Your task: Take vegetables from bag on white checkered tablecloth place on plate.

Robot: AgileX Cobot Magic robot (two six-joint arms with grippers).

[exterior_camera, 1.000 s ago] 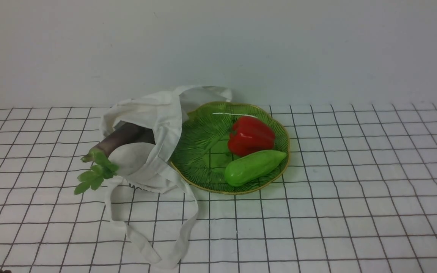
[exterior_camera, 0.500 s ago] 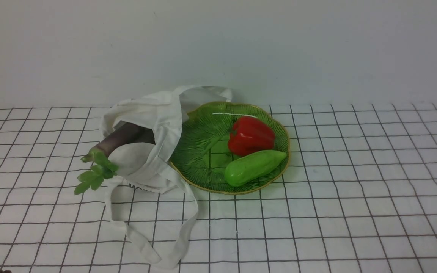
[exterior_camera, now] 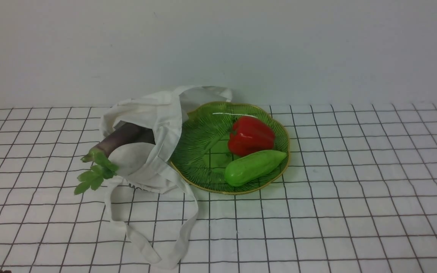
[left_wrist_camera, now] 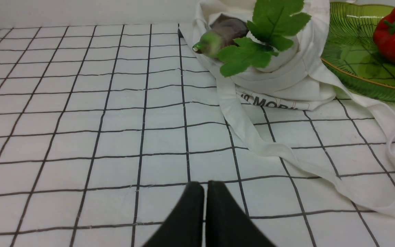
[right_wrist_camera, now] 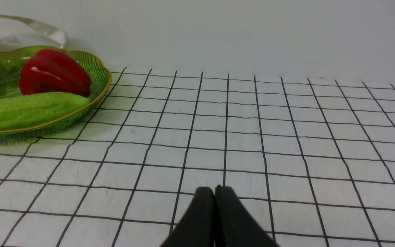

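Note:
A red bell pepper (exterior_camera: 250, 135) and a glossy green vegetable (exterior_camera: 254, 167) lie on the green gold-rimmed plate (exterior_camera: 199, 140). The white tote bag (exterior_camera: 150, 113) lies open to the plate's left, overlapping its rim. A dark purple eggplant (exterior_camera: 121, 138) and a white vegetable with green leaves (exterior_camera: 95, 172) stick out of the bag's mouth. Neither arm shows in the front view. My left gripper (left_wrist_camera: 204, 187) is shut and empty, low over the tablecloth, short of the bag (left_wrist_camera: 286, 79) and its strap (left_wrist_camera: 286, 154). My right gripper (right_wrist_camera: 214, 191) is shut and empty, over the cloth to the right of the plate (right_wrist_camera: 98, 89).
The white checkered tablecloth (exterior_camera: 355, 189) covers the whole table. A plain pale wall (exterior_camera: 317, 49) stands close behind the bag and plate. The bag's long strap (exterior_camera: 154, 246) loops toward the front edge.

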